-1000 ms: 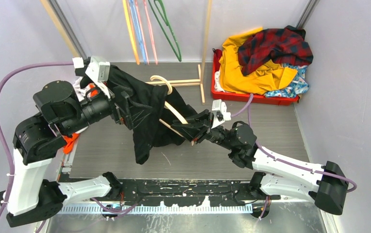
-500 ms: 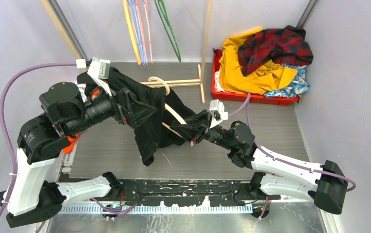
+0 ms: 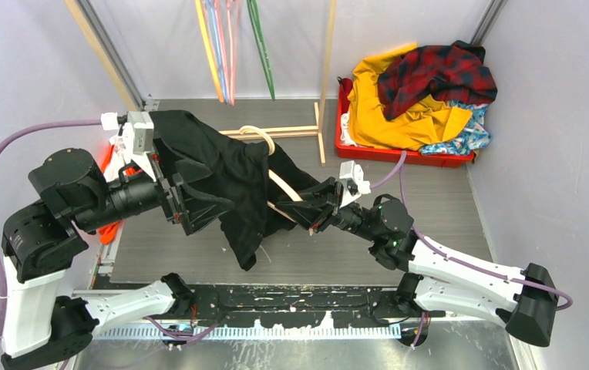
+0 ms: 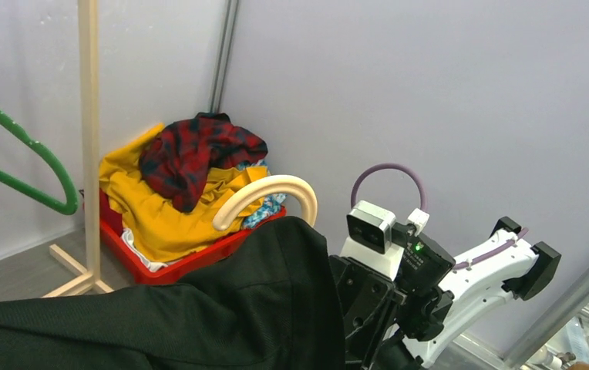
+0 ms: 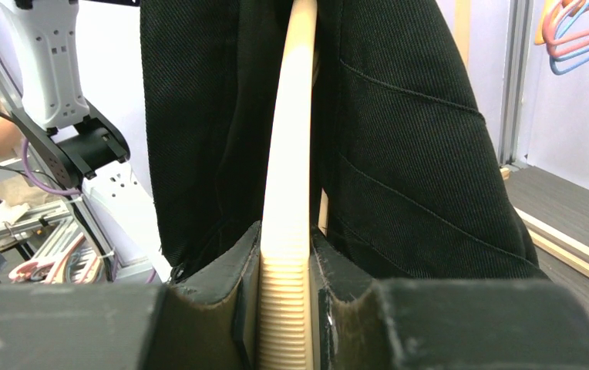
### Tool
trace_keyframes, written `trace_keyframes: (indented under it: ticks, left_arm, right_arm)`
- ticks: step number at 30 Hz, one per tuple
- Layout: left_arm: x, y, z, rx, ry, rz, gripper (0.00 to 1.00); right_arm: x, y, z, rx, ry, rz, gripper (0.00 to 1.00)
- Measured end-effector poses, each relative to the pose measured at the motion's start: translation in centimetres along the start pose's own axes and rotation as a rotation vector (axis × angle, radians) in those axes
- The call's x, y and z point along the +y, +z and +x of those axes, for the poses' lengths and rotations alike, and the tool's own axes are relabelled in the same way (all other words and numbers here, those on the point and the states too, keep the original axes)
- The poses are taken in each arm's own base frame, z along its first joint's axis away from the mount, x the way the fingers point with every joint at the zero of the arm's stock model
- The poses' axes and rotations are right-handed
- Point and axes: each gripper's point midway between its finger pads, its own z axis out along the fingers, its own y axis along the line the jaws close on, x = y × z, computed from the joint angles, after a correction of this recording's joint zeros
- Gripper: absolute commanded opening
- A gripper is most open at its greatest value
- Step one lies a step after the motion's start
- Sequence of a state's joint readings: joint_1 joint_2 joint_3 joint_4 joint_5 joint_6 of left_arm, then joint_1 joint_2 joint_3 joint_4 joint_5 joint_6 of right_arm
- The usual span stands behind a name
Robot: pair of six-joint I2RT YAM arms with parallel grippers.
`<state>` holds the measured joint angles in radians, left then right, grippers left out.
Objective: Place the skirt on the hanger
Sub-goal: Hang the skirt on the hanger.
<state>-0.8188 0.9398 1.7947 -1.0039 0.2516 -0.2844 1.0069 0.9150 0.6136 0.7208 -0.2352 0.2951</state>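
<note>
Two-fingered right jaws clamp the cream hanger (image 5: 287, 193) draped with a black garment (image 3: 214, 162); left jaws stand spread wide.

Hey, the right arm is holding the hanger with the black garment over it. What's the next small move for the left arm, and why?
Probably ease the left gripper away from the black garment, jaws open. The cloth hangs on both sides of the cream hanger, which the right gripper clamps. The left jaws stand open and hold nothing, so backing off seems least likely to snag it.
</note>
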Motion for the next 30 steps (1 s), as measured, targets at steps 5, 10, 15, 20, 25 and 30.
trace_keyframes:
  ticks: [5,10,15,20,25,30]
  left_arm:
    - [0.1,-0.3,0.0,-0.001,0.027,-0.001,0.99]
    - [0.0,0.0,-0.5,0.011,0.061,0.004,0.99]
    - [-1.1,0.2,-0.5,0.027,0.079,0.077,1.00]
    - [-3.4,0.0,-0.3,0.046,0.077,0.206,1.00]
    - [-5.4,-0.5,0.2,0.074,0.060,0.324,0.99]
    - [-4.2,0.4,2.8,0.159,0.023,0.283,0.99]
  right_arm:
    - [0.1,-0.2,-0.1,0.005,-0.002,-0.001,0.02]
    - [-0.1,-0.4,0.9,0.044,0.006,0.009,0.02]
    - [0.0,-1.0,1.0,0.067,0.011,0.014,0.02]
    - [0.5,-1.9,0.1,0.056,0.001,0.010,0.02]
    - [0.0,-2.6,0.2,0.067,-0.014,0.045,0.02]
    - [-0.8,-3.2,1.1,0.103,-0.021,0.087,0.02]
